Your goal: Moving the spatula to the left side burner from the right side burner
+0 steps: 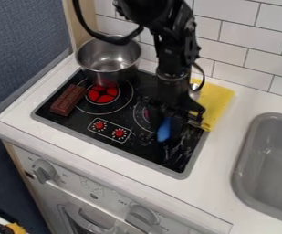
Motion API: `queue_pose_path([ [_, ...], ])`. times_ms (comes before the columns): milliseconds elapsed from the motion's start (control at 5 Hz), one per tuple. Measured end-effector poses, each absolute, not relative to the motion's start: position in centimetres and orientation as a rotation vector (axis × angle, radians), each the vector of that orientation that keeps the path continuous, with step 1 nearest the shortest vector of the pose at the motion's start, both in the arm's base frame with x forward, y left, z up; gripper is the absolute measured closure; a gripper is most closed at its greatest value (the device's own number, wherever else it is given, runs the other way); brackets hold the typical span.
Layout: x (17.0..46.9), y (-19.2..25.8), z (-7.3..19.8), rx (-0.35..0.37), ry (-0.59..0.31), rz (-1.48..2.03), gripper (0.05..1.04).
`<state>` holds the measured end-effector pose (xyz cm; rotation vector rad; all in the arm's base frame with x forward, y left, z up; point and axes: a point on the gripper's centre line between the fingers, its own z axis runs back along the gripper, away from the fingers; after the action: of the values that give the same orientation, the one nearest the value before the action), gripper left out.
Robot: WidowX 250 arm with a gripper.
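Note:
The black gripper (165, 125) hangs low over the right side burner (140, 117), which it partly covers. Right at the gripper's tip is a blue piece (164, 130), apparently part of the spatula; the rest of it is hidden behind the black gripper. Whether it is held cannot be told. On the left side burner (102, 94), the red rings show, with a brown chocolate bar (68, 99) lying to their left.
A steel pot (109, 59) stands at the stove's back left. A yellow cloth (215, 104) lies right of the arm, with a shiny metal object (195, 92) at its left edge. The grey sink (269, 160) is at the right, and a tiled wall rises behind.

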<state>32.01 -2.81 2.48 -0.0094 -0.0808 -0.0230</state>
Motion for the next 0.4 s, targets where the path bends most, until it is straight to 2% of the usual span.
queue_pose_path([
  [200,32.6,-2.7,6.2,-0.069,-0.169,-0.030,0.640],
  [400,31.8,0.1,8.3,-0.094,-0.215,0.000,0.640],
])
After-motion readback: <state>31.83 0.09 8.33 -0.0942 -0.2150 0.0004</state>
